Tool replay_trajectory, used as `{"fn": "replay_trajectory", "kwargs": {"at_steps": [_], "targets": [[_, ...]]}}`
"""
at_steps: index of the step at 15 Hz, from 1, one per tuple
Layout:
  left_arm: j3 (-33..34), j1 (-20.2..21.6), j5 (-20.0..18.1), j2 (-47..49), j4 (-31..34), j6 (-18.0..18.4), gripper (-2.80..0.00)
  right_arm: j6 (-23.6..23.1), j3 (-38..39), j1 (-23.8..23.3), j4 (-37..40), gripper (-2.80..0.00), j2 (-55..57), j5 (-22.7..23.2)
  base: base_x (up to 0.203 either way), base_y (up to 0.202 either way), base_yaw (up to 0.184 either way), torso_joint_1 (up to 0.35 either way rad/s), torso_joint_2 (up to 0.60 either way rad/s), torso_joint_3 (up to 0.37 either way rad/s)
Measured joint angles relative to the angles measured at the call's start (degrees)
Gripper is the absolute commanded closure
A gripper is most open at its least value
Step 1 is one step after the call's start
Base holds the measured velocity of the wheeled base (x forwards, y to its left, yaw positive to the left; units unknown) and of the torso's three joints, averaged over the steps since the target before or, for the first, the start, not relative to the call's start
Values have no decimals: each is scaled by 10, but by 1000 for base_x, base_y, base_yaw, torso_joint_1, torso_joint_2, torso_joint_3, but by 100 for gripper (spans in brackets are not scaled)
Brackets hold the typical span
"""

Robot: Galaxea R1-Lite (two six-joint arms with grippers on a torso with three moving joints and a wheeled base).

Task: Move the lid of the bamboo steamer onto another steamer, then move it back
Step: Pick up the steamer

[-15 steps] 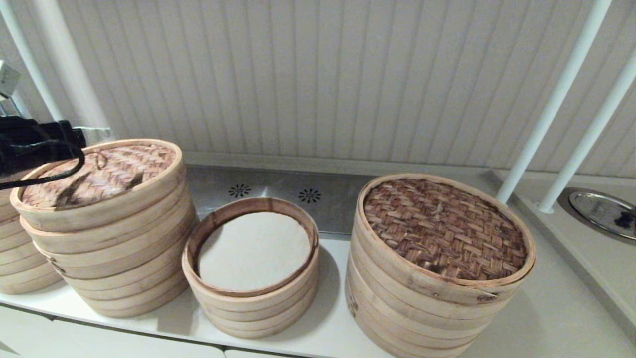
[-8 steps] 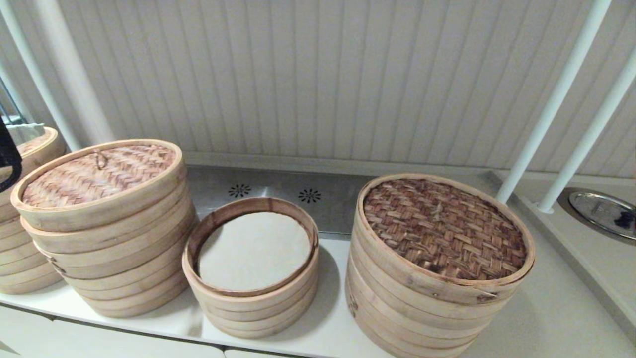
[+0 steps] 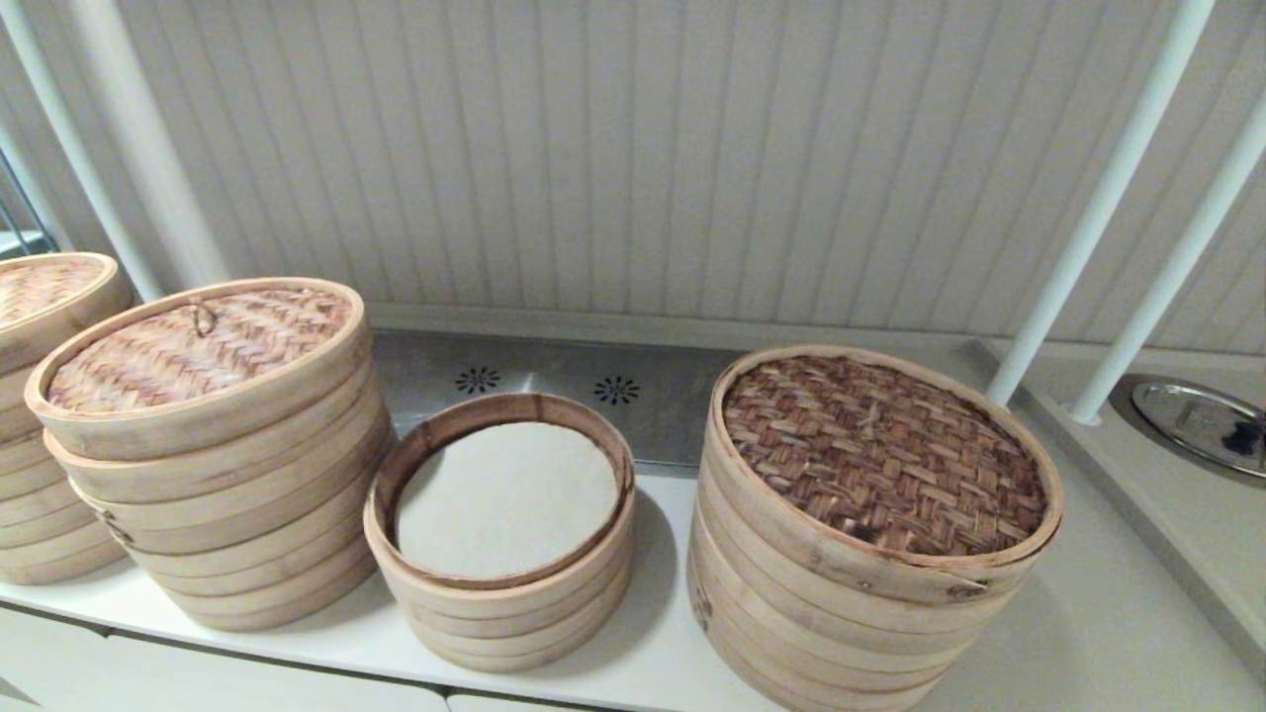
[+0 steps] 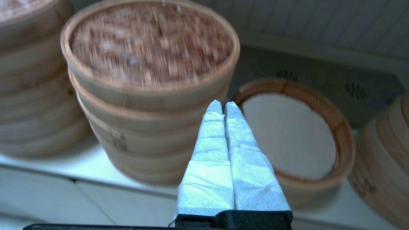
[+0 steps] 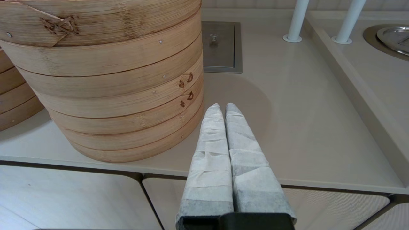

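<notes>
- A pale counter [image 3: 1108,633] runs under a ribbed white wall [image 3: 633,148], with two white poles [image 3: 1108,188] at 2 o'clock and a metal sink [image 3: 1202,420] at 3 o'clock.
- The bamboo steamer lid [image 3: 188,346] sits on the mid-sized steamer stack [image 3: 227,514] at 9 o'clock, its small loop handle up.
- At 6 o'clock the small steamer [image 3: 499,539] stands open, a white liner [image 3: 504,499] showing inside.
- The wide steamer [image 3: 870,534] with dark weave stands at 4 o'clock; another stack [image 3: 40,396] peeks in at the far left edge.
- Left gripper [image 4: 223,107] hangs off the counter's front, fingers clenched together on nothing, pointing between the lidded stack and the open steamer.
- Right gripper [image 5: 222,108] hangs beside the wide steamer's base, fingers pressed together, empty.
</notes>
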Motion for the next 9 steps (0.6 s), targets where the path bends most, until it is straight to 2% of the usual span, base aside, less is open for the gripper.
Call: {"fn": "replay_trajectory", "kwargs": {"at_steps": [5, 9], "targets": [[133, -20, 3, -137, 23, 17, 0, 0, 0, 0, 0, 0, 0, 0, 0, 0, 0, 0, 0, 0], [186, -47, 19, -246, 70, 22, 0, 0, 0, 0, 0, 0, 0, 0, 0, 0, 0, 0, 0, 0]]}}
